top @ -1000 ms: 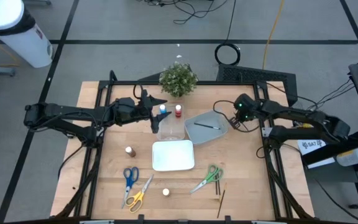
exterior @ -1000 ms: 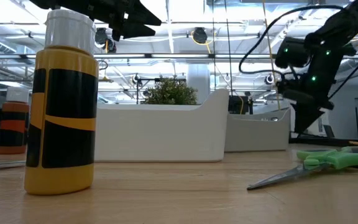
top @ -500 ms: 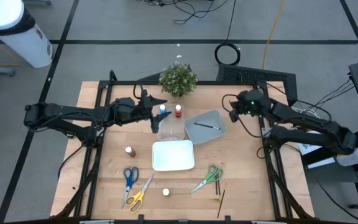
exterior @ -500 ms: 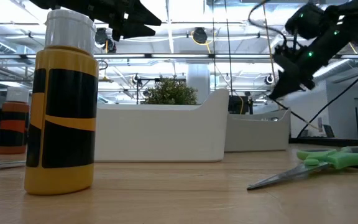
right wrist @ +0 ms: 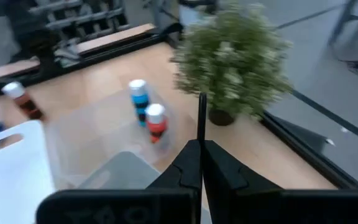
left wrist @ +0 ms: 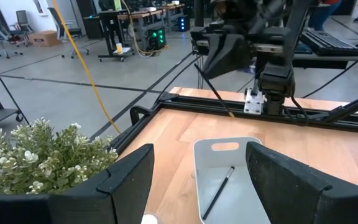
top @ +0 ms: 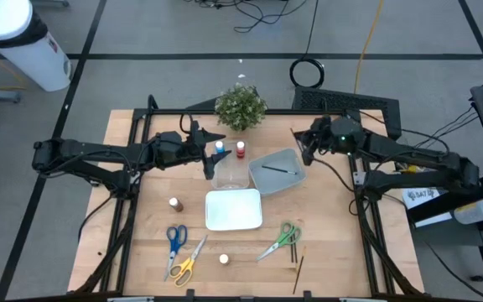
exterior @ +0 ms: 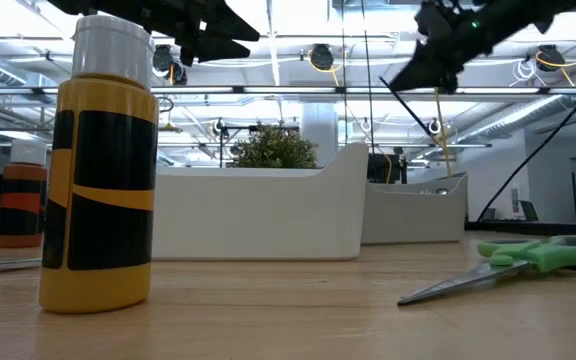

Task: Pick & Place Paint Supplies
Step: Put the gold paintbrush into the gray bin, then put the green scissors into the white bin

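Observation:
My right gripper (top: 303, 141) hangs above the table's far right part, beyond the grey tray (top: 285, 158), shut on a thin dark brush (right wrist: 201, 115). A second brush (top: 277, 169) lies in that tray. My left gripper (top: 214, 139) hovers open and empty by the blue bottle (top: 220, 148) and the red bottle (top: 241, 149), near the clear tray (top: 231, 174). A brown bottle (top: 175, 204) and a yellow-and-black bottle (exterior: 103, 170) stand on the table. Blue-handled (top: 175, 239), yellow-handled (top: 187, 263) and green-handled scissors (top: 280, 241) and loose brushes (top: 297, 265) lie near the front edge. My right gripper pinches the brush's shaft (right wrist: 201, 138) between its two shut fingertips. One length of the shaft sticks out past the fingertips. In the left wrist view the brush (left wrist: 217, 94) slants down below the gripper, clear of the table and the tray.
A potted plant (top: 241, 106) stands at the far edge between the two grippers. A white tray (top: 234, 210) lies at the table's middle. A dark frame rail (top: 350, 113) runs along the table's far and side edges.
My right gripper has risen and gone toward the table's far edge and the plant. It has tipped from pointing steeply down to nearly level, staying shut. The brush has gone up with it, clear of the table.

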Action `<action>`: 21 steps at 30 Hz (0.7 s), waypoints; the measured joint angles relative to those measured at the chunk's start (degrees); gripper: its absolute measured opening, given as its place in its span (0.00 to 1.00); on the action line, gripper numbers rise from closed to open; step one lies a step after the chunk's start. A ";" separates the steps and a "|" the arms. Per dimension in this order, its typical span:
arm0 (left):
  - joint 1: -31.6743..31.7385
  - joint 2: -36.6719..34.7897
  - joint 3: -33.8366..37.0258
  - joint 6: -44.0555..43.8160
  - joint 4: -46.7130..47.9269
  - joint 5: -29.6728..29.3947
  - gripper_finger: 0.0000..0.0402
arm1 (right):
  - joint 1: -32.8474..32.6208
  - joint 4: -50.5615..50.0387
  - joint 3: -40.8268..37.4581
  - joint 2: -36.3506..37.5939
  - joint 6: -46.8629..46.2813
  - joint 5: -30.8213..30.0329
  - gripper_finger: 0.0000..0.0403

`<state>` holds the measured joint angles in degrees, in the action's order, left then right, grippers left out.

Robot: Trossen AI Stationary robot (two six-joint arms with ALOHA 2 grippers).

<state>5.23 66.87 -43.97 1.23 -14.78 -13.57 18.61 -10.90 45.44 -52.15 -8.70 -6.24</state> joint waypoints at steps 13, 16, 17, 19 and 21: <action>-0.02 0.00 0.00 0.01 0.00 -0.01 0.67 | -9.36 -2.23 5.09 -20.78 10.68 0.28 0.00; -0.01 0.00 0.00 0.02 0.03 -0.01 0.67 | -11.11 -2.89 5.09 -23.68 14.81 0.48 0.01; -0.02 0.00 0.00 0.01 0.06 -0.01 0.67 | -11.59 -3.04 5.09 -24.38 15.73 0.51 0.01; 0.00 0.00 0.00 0.02 0.09 -0.01 0.67 | -12.31 -3.12 5.09 -25.73 16.97 0.52 0.01; -0.02 0.00 0.00 0.14 0.11 -0.01 0.67 | -12.81 -3.19 5.09 -26.91 17.01 0.48 0.01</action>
<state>5.21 66.87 -43.97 1.38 -14.68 -13.58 5.80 -14.09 50.52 -79.06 8.32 -5.76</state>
